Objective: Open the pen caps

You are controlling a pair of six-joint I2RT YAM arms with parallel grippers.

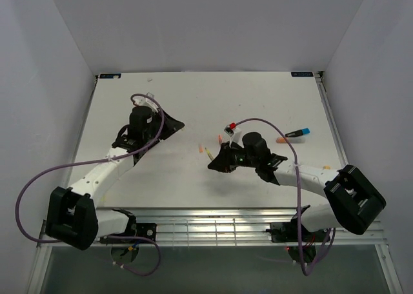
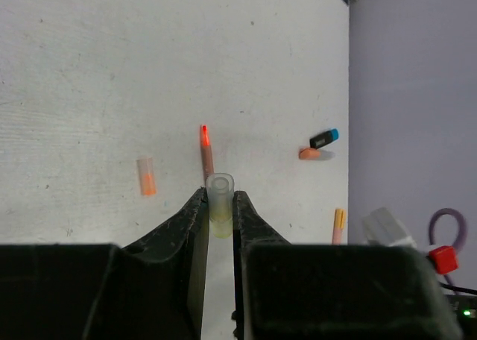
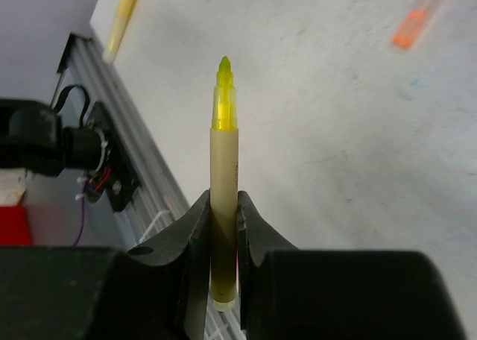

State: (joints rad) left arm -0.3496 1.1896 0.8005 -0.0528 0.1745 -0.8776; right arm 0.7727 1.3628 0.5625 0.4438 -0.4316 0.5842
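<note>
Pale cap [image 2: 220, 189] pinched in the closed left claw [image 2: 220, 204], bottom centre of the left wrist view. Clamped in the right claw [image 3: 223, 206]: yellow marker [image 3: 223, 153], tip bare, mid-frame.

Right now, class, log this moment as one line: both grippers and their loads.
left gripper: shut on pale cap | right gripper: shut on yellow marker | marker tip: bare

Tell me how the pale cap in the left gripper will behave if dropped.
The pale cap is a short round tube, so lying on the flat table it would probably roll. It looks thin, hollow plastic, likely very light. The left gripper pinches only its lower part, so it may slip.
</note>
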